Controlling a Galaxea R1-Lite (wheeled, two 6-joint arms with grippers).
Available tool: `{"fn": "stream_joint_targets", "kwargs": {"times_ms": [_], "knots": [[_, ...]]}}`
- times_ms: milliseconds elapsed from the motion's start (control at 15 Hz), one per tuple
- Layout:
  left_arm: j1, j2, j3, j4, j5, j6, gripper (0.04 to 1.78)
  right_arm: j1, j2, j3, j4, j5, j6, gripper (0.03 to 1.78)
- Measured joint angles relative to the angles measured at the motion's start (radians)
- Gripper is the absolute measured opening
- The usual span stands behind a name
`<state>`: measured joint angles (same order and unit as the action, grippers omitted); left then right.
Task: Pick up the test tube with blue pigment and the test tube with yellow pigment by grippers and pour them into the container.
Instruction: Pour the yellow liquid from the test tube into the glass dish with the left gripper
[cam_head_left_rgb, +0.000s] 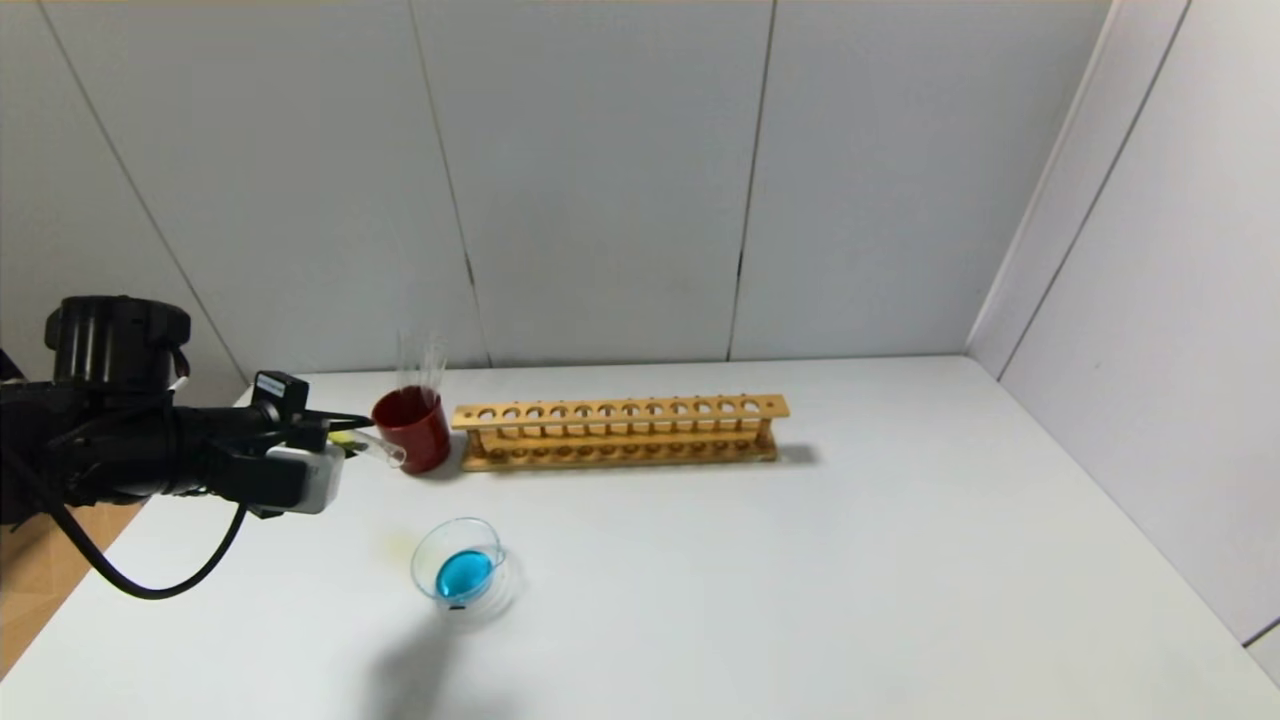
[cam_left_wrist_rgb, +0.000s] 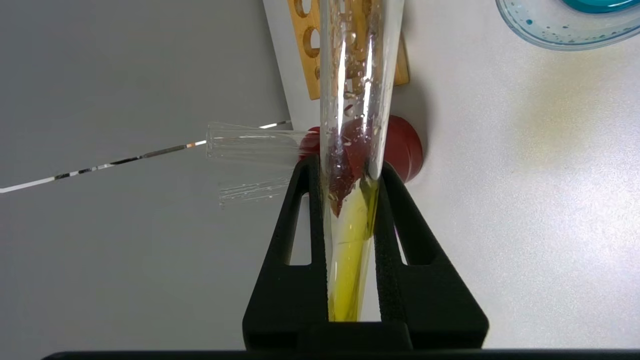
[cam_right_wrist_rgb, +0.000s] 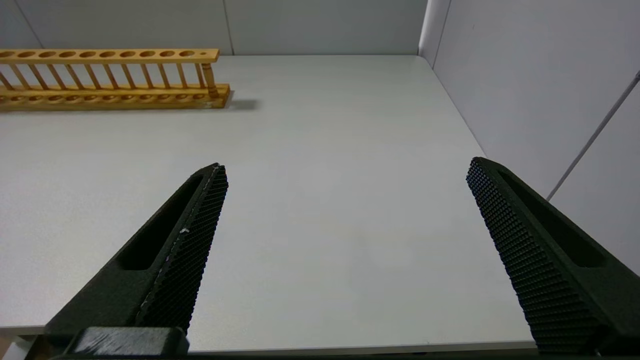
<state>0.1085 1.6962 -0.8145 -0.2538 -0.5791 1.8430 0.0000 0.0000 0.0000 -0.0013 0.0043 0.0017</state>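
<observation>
Right now my left gripper (cam_left_wrist_rgb: 350, 170) has its fingers (cam_left_wrist_rgb: 400, 240) clamped on the test tube with yellow pigment (cam_left_wrist_rgb: 350, 235), holding it close to level. The yellow liquid lies along the part of the tube between my fingers, and the open mouth points toward the red cup (cam_head_left_rgb: 413, 428), ending just beside the cup's near side. From my head view this gripper (cam_head_left_rgb: 360, 432) hangs above the bench (cam_head_left_rgb: 800, 580) on the side of the red cup away from the wooden rack (cam_head_left_rgb: 620, 430).

Several clear tubes (cam_head_left_rgb: 420, 362) stand in the red cup, leaning a little, their rims above its lip. I cannot tell from these views whether one of them is the tube that held blue pigment. The wooden rack sits just beside the cup, running away from it along the back of the bench, and its holes look empty.

The container (cam_head_left_rgb: 462, 572) rests on the bench nearer to me than the red cup, well apart from it, with a pool of blue liquid in its bottom. In my left wrist view its rim (cam_left_wrist_rgb: 555, 35) shows past the tube, speckled with small blue drops.

My right gripper (cam_right_wrist_rgb: 345, 175) is parked over the bench far from the red cup, off the rack's far end, with its fingers (cam_right_wrist_rgb: 185, 260) spread wide apart and nothing between them.
</observation>
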Motion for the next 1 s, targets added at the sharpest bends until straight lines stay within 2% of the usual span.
{"fn": "stream_joint_targets", "kwargs": {"times_ms": [467,733,1000], "knots": [[0.0,-0.002,-0.003,-0.004,-0.03,0.021,0.31,0.0,0.0,0.0,0.0,0.0,0.0,1.75],[0.003,0.005,-0.002,-0.005,-0.056,0.126,0.31,0.0,0.0,0.0,0.0,0.0,0.0,1.75],[0.004,0.024,-0.011,-0.006,-0.055,0.134,0.31,0.0,0.0,0.0,0.0,0.0,0.0,1.75]]}}
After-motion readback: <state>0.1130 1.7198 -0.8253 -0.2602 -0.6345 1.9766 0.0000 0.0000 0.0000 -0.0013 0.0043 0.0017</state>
